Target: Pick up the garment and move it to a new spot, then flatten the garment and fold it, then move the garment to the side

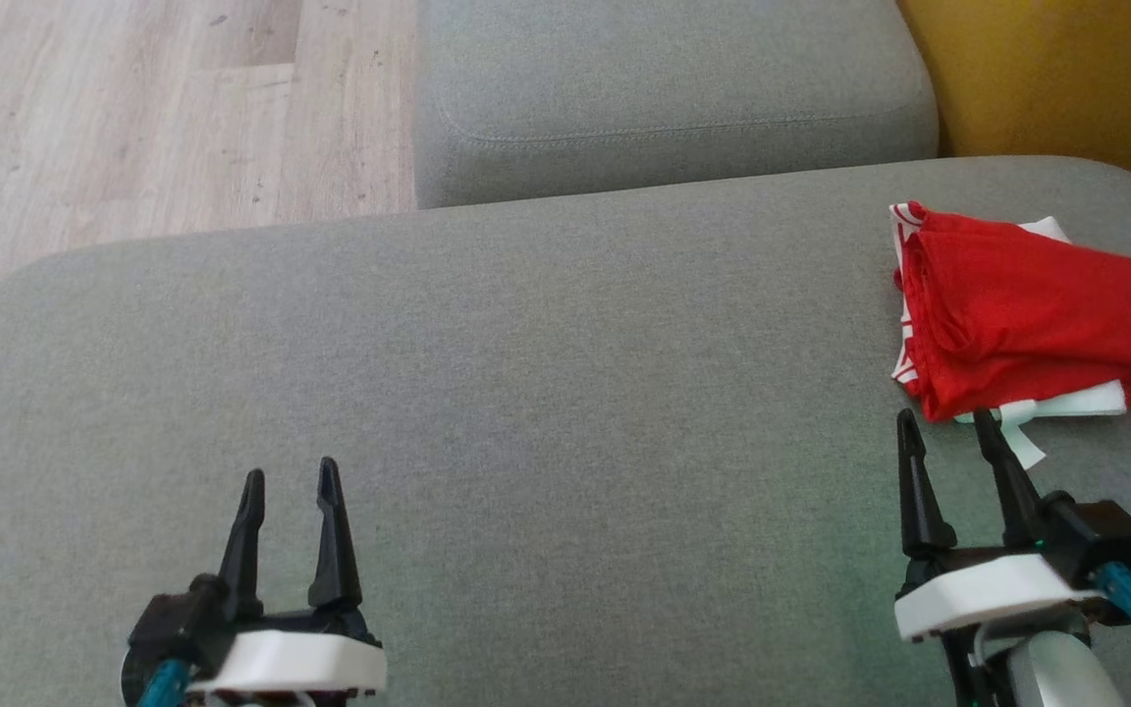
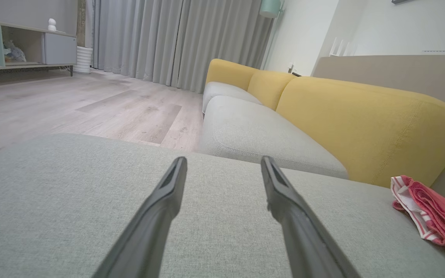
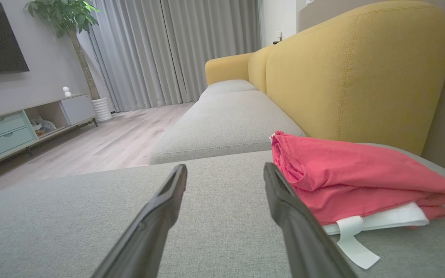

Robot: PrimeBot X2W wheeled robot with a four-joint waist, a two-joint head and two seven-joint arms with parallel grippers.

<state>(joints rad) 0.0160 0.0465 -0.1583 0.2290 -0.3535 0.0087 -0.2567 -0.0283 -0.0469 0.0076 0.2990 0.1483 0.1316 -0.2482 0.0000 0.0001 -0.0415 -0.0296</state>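
Folded garment [image 1: 1027,314] rests right of frame; left pincer [image 1: 291,469] and right pincer [image 1: 945,413] gape empty, only withdrawal seemingly remaining.

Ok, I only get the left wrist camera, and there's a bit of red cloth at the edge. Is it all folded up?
Observer: Yes. The head view shows the red garment folded into a flat pile on the grey cushion.
Operator: Where's the other gripper?
Observer: The right gripper is open, right beside the garment's near edge.
Operator: Anything sticking out?
Observer: A white strip pokes out from under the pile.
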